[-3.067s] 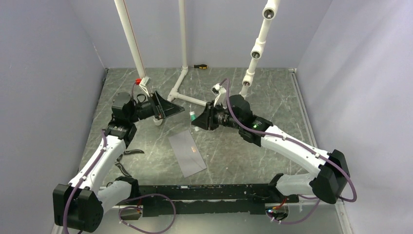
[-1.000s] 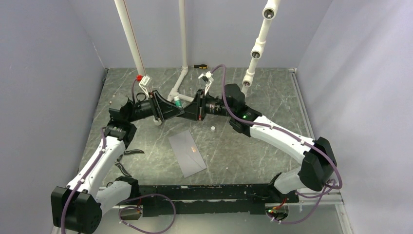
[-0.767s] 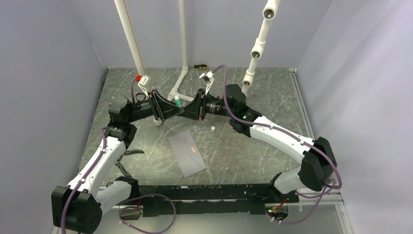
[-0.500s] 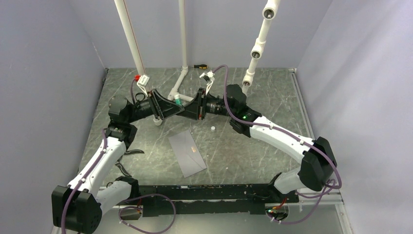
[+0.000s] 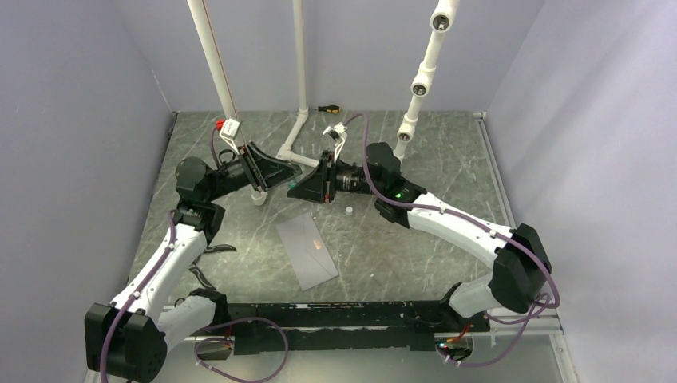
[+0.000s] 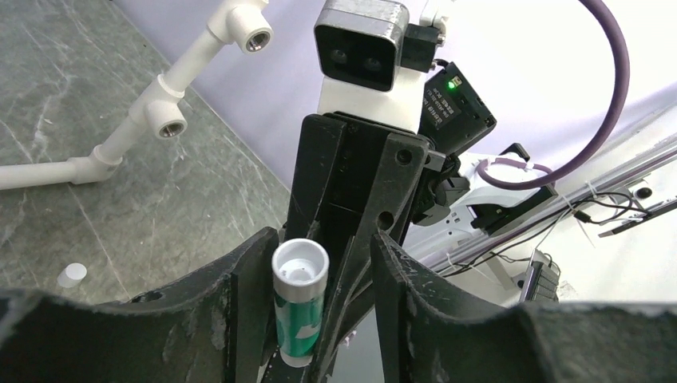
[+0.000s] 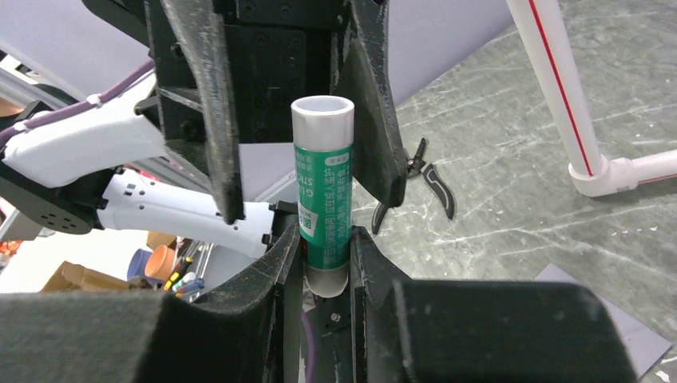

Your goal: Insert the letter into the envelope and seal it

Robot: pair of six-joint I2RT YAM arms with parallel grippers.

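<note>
Right gripper (image 7: 323,263): jaws narrow, clamped on the base of a green glue stick (image 7: 322,191), its open end pointing away from the wrist; left gripper (image 6: 315,299): jaws half-wide, flanking the stick's open end, a gap on one side; envelope (image 5: 307,252): flat on the table (image 5: 447,159), below both grippers, nearer the bases, well apart; letter: cannot tell, not seen apart from envelope; white cap (image 5: 349,211): on table just below right gripper.

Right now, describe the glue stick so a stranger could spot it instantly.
Start at the marbled table, then the grey envelope lying mid-table. Just beyond it the right gripper clamps a small tube: the glue stick, alone in having a green label between white ends.
</note>
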